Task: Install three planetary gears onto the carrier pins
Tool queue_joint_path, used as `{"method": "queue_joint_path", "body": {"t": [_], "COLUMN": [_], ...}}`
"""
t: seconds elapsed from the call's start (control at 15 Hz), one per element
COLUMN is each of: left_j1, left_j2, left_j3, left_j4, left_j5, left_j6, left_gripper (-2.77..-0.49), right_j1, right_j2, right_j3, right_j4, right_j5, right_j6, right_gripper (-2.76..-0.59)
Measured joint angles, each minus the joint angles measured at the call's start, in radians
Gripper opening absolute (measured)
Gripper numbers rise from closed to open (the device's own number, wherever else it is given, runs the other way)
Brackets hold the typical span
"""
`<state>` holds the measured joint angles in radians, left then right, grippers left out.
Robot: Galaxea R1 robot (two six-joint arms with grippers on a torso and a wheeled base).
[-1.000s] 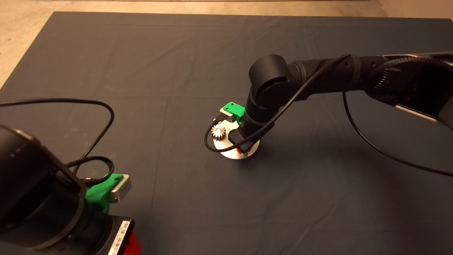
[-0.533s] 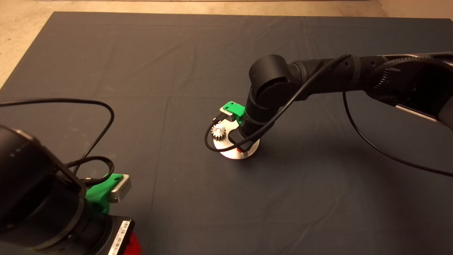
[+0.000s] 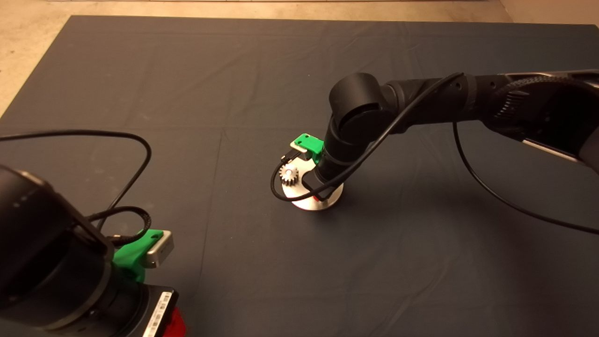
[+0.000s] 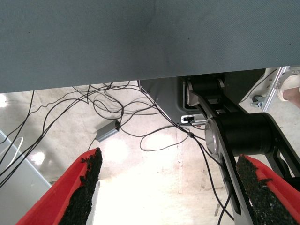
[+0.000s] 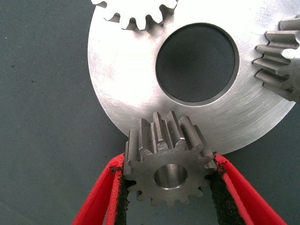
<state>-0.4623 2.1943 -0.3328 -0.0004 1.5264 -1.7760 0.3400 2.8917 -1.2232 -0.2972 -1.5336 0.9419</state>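
Right wrist view: gear [image 5: 168,165] bore faces camera

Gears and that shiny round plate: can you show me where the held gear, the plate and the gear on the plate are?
held gear [image 5: 166,171], right wrist view, its flat face.
plate [image 5: 126,84], right wrist view, bare metal.
gear on plate [image 3: 288,174], head view, its top.

Brushed, scratched metal disc [image 5: 136,89] – dull grey metal gear [image 5: 168,165], rough black pads [image 5: 123,192].

Looks like a robotics lab: dark mat [image 3: 140,93] on a table, loose cables [image 4: 108,105] on concrete floor [image 4: 154,183] below the mat.
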Motion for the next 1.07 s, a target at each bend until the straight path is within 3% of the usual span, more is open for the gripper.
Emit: {"method": "queue_joint_path", "body": {"t": [1.07], "left_j1": [0.003], "left_j2": [0.0], "left_j3": [0.0], "left_j4": [0.0], "left_j5": [0.0], "left_j6": [0.0], "left_gripper": [-1.22], "right_j1": [-0.004], "right_j2": [-0.006], "right_j3": [0.003], "right_j4": [-0.003], "right_j5": [0.006], "right_j6": [-0.006], "right_gripper": [-2.3]}}
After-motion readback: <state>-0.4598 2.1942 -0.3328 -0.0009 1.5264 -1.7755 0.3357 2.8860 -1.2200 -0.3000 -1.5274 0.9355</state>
